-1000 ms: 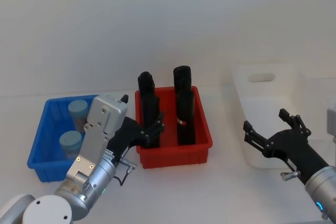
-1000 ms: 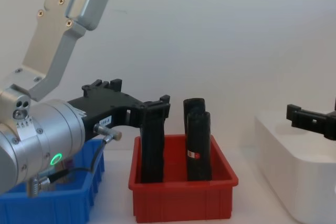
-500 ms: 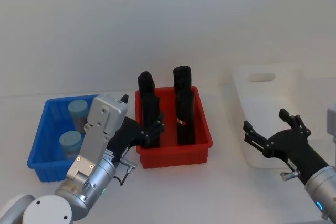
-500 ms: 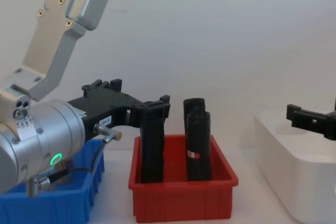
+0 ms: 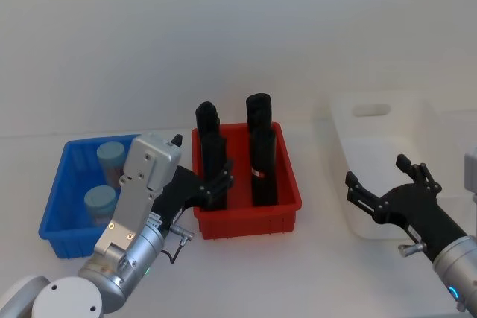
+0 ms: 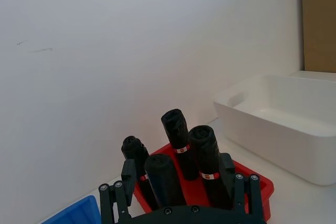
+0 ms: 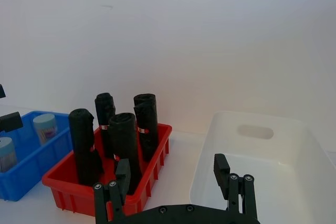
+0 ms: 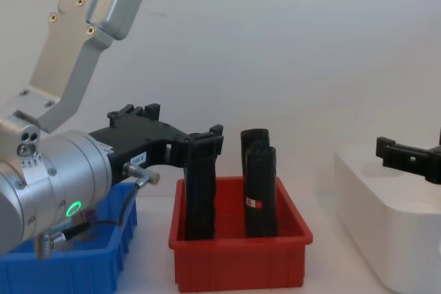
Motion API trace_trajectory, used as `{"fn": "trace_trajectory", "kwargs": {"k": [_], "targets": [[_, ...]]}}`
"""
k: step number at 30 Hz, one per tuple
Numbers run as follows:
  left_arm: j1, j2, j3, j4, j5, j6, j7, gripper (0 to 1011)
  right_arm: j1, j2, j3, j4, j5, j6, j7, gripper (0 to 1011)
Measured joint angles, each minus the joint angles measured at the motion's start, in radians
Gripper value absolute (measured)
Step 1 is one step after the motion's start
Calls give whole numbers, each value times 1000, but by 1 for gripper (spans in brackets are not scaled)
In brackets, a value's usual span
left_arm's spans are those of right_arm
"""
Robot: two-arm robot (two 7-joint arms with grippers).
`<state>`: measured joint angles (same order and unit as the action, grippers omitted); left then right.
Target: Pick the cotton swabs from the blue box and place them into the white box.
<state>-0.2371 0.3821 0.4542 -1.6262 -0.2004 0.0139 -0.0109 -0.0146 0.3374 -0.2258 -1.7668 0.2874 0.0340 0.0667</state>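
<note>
Swabs (image 5: 99,200): two jars, pale blue lids up, standing one behind the other in the blue box (image 5: 52,217) at the left of the counter (image 5: 320,258); upright, so the lids offer an easy target from above.
Left end effector (image 6: 177,171): spread wide, gripping nothing; poised low between the blue box and the red bin (image 5: 246,223), pointed across the bin toward the wall. Probably staged here for a short swing onto the nearest black roll.
Right end effector (image 5: 384,176): spread wide, empty; hovering just off the near left corner of the white box (image 5: 371,110), likely parked clear of the drop path.
Red bin: set between the two boxes, with four black rolls (image 5: 259,147) upright inside. Tall enough, by the look of it, to call for a high carry across.
Step judged: before the first pick.
Writing: red-and-white bands on the rolls and a white sticker (image 8: 141,158) on the left end effector, both printed too small to read; jar labels unreadable.
</note>
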Motion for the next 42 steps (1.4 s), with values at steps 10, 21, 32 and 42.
{"fn": "trace_trajectory", "kwargs": {"k": [10, 21, 32, 42], "targets": [[0, 0, 0, 0, 0, 0, 0, 1004, 0, 0, 0, 0, 0, 0, 0, 1001], [0, 0, 0, 0, 0, 0, 0, 1004, 0, 0, 0, 0, 0, 0, 0, 1001], [-3, -2, -5, 9, -10, 13, -7, 1004, 0, 0, 0, 0, 0, 0, 0, 1001], [-16, 1, -28, 43, -50, 44, -15, 1004, 0, 0, 0, 0, 0, 0, 0, 1001]]}}
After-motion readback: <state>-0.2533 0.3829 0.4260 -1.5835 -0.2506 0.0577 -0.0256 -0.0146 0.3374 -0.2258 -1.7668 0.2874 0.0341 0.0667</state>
